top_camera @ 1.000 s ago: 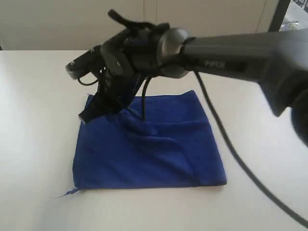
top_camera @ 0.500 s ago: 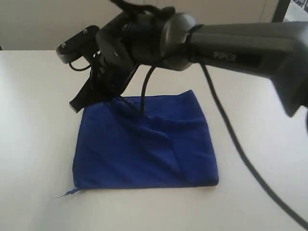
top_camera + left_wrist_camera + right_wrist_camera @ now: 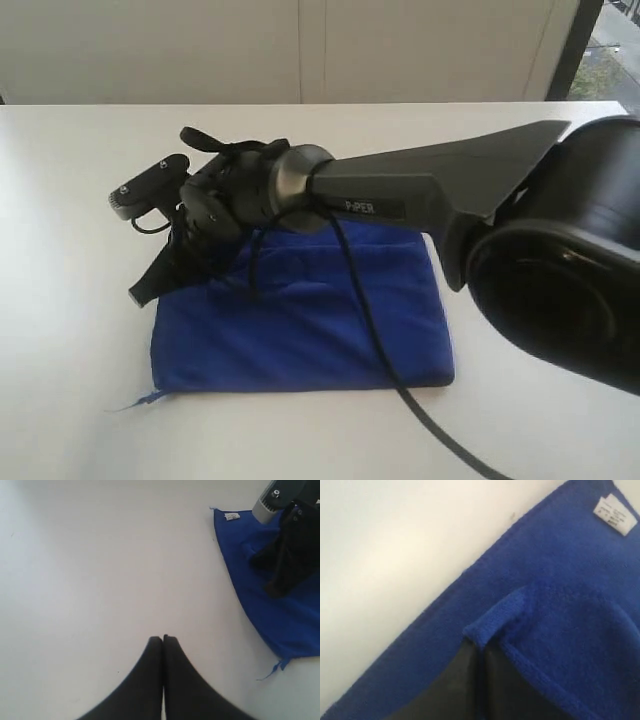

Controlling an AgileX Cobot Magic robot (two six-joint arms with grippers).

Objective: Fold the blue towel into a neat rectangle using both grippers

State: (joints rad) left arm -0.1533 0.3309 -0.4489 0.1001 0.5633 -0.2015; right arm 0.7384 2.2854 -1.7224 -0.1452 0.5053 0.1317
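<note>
Towel: the towel (image 3: 300, 330), deep blue, is lying flat on the white desk (image 3: 70, 200). It is looking already doubled over into a rough rectangle, with soft ridges running across its top layer.
Tag: a small white tag (image 3: 616, 514) is showing at one edge, near the corner being worked.
Thread: a loose thread (image 3: 130, 403) is trailing from the towel's near left corner.
Right claw: the right claw (image 3: 479, 655) is reaching across to the towel's far left corner and pressing its fingers together on a raised lip of the hem. It is pinching cloth, probably so that the layer can be carried over for another fold or tugged straight.
Left claw: the left claw (image 3: 163, 642) is hovering over bare desk, well apart from the towel, with its fingers pressed together on nothing. It seems to be standing aside, leaving room for the other arm.
Stage: judging by the uneven top layer, the folding is looking unfinished.
</note>
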